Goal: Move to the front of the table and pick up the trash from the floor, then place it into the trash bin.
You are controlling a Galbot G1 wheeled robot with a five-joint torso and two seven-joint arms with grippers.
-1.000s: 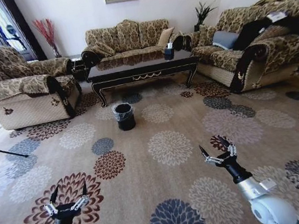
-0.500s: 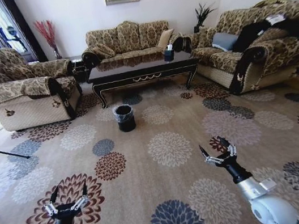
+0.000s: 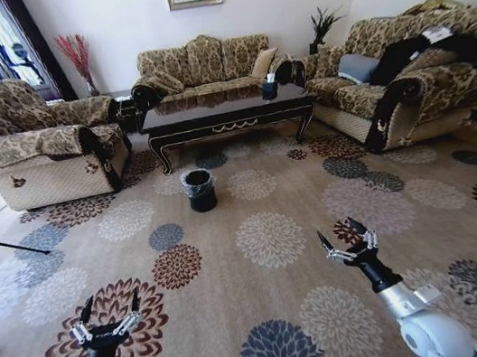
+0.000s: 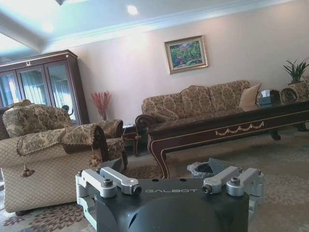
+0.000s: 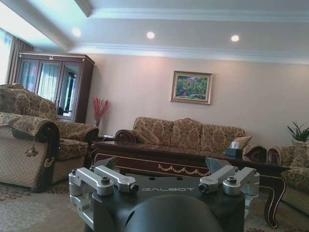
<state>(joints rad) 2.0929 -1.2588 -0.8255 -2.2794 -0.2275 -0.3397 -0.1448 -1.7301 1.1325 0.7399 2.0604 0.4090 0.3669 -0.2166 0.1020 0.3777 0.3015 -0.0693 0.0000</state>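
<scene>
Ahead, table (image 3: 225, 107) lengthwise across view, trash bin (image 3: 199, 189) upright before it.

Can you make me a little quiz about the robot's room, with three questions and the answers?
1. True or false: the trash bin stands on top of the table.
2. What lies behind the table, against the back wall? A) a bed B) a sofa C) a fridge
3. Fill in: the left gripper and the right gripper are both ____ and hold nothing.

Key
1. False. The trash bin stands on the carpet, in front of the table.
2. B.
3. Open. Both hang low over the carpet, far from the bin.
</scene>
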